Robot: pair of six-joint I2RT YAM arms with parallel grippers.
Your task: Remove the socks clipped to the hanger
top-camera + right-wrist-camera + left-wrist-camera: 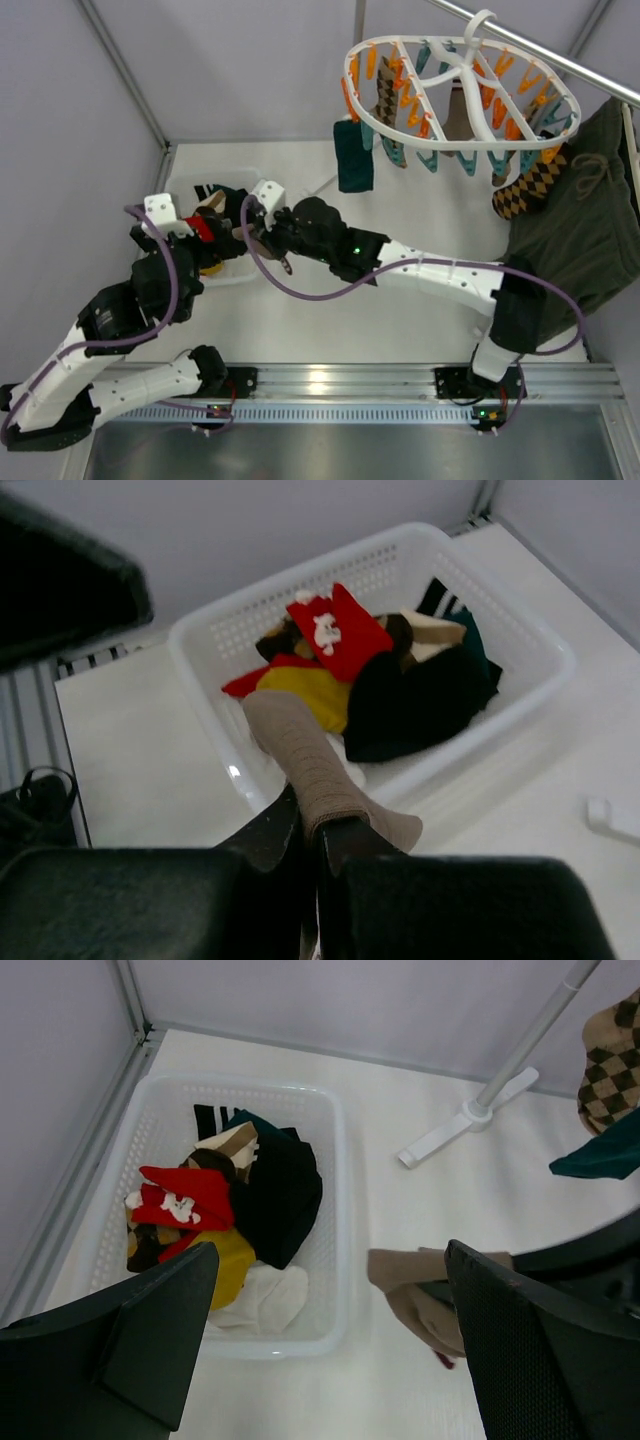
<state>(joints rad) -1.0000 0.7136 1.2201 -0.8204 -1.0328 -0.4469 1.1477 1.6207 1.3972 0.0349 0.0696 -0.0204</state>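
Now holding a tan sock [286,263] just beside the basket [190,185]
From above, shows the right claw [262,240] clenched on it, probably for dropping in, well off at 8 o'clock from the hanger [450,68], where teal sock [354,155] and argyle sock [525,185] hang clipped; from the left wrist, finds the left claw [330,1260] spread, gripping nothing, sock toward 3 o'clock; from the right wrist, puts sock at 6 o'clock, against the basket's near wall
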